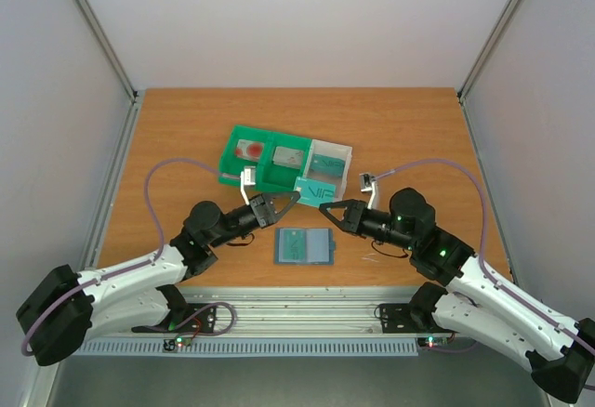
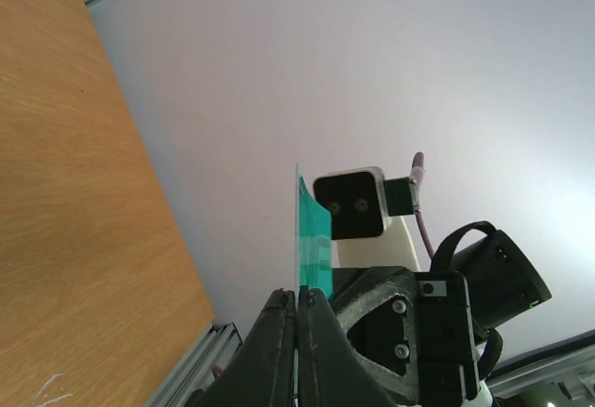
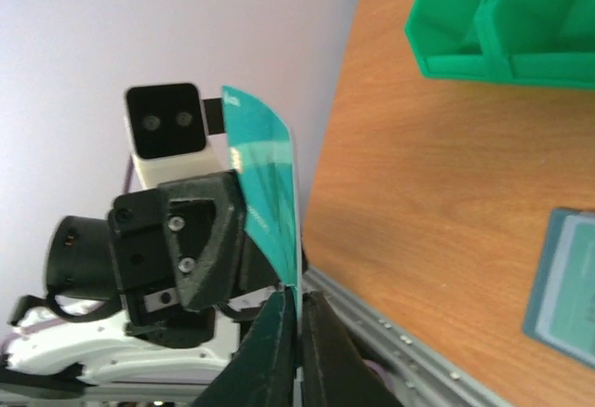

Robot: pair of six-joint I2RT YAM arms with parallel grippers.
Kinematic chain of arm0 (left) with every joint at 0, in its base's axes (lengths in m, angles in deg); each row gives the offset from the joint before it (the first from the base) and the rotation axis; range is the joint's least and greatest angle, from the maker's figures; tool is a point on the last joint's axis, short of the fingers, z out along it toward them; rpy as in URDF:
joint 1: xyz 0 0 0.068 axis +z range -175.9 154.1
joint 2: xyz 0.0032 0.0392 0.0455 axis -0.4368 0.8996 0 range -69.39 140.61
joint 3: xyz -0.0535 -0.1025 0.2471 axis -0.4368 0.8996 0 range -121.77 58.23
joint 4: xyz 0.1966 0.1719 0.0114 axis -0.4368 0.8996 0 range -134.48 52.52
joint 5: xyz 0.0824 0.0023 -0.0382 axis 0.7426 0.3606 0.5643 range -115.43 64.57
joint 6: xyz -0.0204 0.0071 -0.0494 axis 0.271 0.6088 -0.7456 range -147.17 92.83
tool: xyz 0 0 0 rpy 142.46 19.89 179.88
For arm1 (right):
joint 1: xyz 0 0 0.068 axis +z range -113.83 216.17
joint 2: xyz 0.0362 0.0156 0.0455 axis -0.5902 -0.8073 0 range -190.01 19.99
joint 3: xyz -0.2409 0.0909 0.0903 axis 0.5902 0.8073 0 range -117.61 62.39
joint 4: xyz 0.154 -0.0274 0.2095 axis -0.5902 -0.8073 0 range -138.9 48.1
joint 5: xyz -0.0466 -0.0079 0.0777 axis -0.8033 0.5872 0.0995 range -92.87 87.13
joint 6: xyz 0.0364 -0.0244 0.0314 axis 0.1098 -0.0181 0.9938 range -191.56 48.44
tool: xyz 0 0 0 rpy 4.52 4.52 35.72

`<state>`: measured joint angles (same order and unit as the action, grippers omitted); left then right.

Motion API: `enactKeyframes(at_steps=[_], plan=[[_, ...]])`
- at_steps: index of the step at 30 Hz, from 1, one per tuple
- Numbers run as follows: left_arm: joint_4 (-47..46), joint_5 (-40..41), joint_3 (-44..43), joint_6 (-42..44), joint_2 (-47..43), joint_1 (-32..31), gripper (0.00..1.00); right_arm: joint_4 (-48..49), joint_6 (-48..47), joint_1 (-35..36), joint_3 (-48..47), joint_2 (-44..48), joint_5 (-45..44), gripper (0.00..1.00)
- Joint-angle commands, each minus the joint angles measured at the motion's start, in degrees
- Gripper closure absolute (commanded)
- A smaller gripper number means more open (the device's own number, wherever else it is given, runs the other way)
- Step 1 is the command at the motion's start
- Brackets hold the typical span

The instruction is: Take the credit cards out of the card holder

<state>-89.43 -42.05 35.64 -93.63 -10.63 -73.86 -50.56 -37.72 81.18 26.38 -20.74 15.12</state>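
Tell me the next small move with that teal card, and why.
Probably open the left gripper and let go. Both grippers are shut on the same teal card, held in the air, so one must release before it can travel. The right gripper sits nearer the white end of the bin tray.

Nearest me, midway along the surface's (image 1: pixel 186 147) near edge, lies the dark teal bifold card holder (image 1: pixel 303 245); behind it sits the green-and-white plastic bin tray (image 1: pixel 230 159).
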Motion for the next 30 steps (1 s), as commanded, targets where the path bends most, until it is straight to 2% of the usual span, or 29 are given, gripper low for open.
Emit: enactKeyframes(at_steps=[1, 6, 7, 9, 11, 15, 21, 25, 27, 30], plan=[[-4.1, 0.1, 0.8, 0.1, 0.0, -0.1, 1.0, 3.8, 0.6, 0.2, 1.8, 0.8, -0.1, 0.98], [-2.4, 0.7, 1.6, 0.3, -1.4, -0.1, 1.0, 0.9, -1.3, 0.2, 0.7, 1.0, -0.3, 0.99], [-1.3, 0.8, 1.5, 0.6, -1.9, -0.1, 1.0, -0.1, -1.5, 0.2, 0.4, 0.8, -0.4, 0.97], [0.0, 1.0, 1.6, 1.3, -3.1, -0.1, 1.0, -3.0, -1.7, 0.2, -0.9, 0.6, -1.3, 0.83], [0.5, 1.4, 2.0, 1.4, -4.1, -0.1, 1.0, -4.0, -1.7, 0.2, -1.3, 0.8, -1.9, 0.79], [2.4, 1.5, 2.0, 1.7, -5.8, -0.1, 1.0, -2.7, -1.5, 0.2, -0.9, 1.4, -2.4, 0.97], [4.2, 1.1, 2.0, 2.7, -7.0, -0.1, 0.99, 0.0, -1.1, 0.2, 0.9, 2.7, -2.7, 0.99], [6.2, 2.4, 3.3, 2.7, -8.7, -0.1, 0.8, -1.6, -2.3, 0.2, 0.4, 3.6, -2.8, 0.99], [7.6, 3.9, 4.2, 2.9, -10.2, -0.1, 0.62, -3.5, -3.3, 0.2, -0.6, 3.3, -2.4, 0.99], [12.1, 5.0, 4.3, 3.9, -12.7, -0.1, 0.48, -7.3, -4.5, 0.2, -2.1, 3.4, -2.7, 0.99]])
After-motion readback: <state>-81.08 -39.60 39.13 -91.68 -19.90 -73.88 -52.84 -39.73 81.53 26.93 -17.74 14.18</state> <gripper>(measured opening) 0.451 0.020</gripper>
